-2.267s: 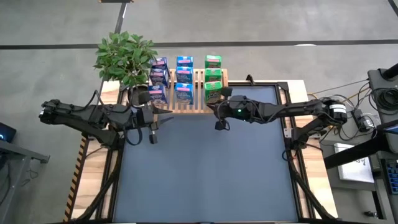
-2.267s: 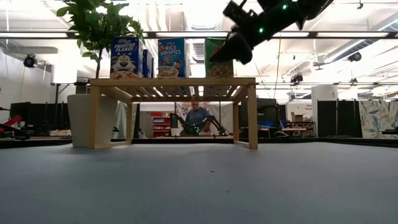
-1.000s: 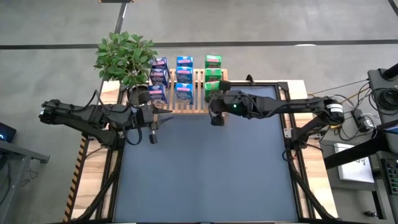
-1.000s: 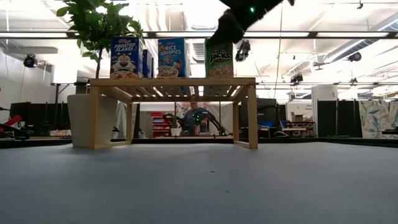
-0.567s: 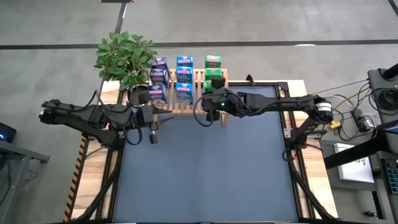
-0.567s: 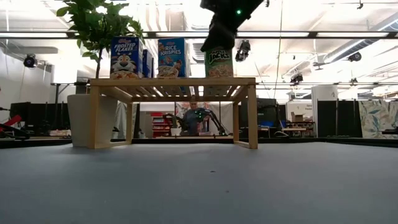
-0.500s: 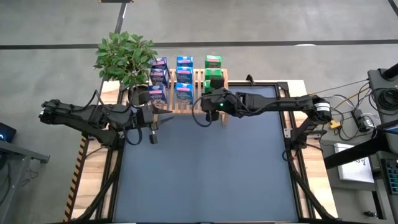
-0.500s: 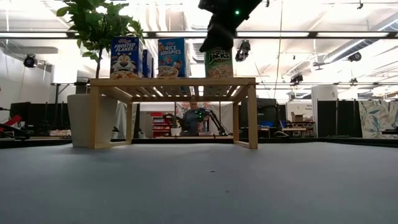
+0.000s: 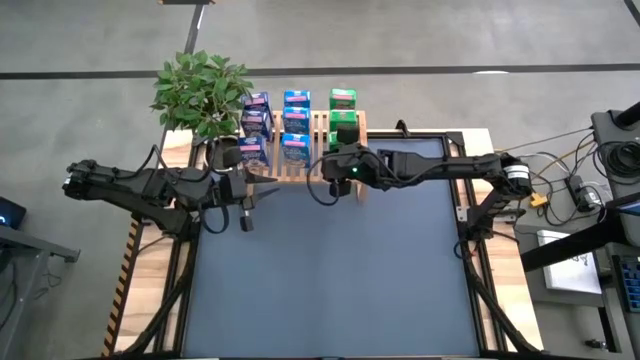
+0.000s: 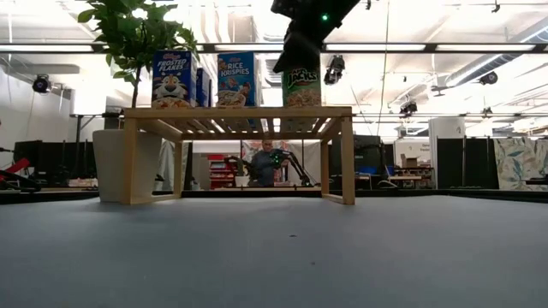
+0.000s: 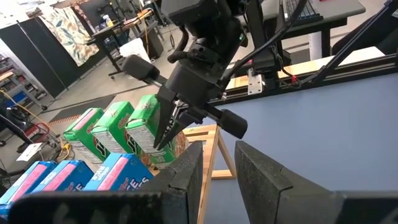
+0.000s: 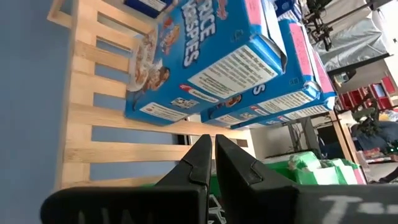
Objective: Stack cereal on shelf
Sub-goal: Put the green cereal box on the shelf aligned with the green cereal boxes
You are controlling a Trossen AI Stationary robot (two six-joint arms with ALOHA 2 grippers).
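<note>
The wooden shelf is shown at the far edge of the blue table, beside a potted plant. On its slatted top, the cereal is arranged in three rows: purple-blue boxes nearest the plant, blue boxes in the middle, and green boxes at the other end. In the low view the front boxes are seen upright, a Frosted Flakes box, a Rice Krispies box and an Apple Jacks box. The right gripper is positioned over the front of the green row, its fingers pressed together with nothing between them; in the left wrist view its tips are seen at the upper front edge of the nearest green box, though contact cannot be confirmed. The left gripper is held over the table's left side, near the shelf's front corner, with its fingers slightly parted and empty. A person is visible in the room beyond, framed under the shelf.
</note>
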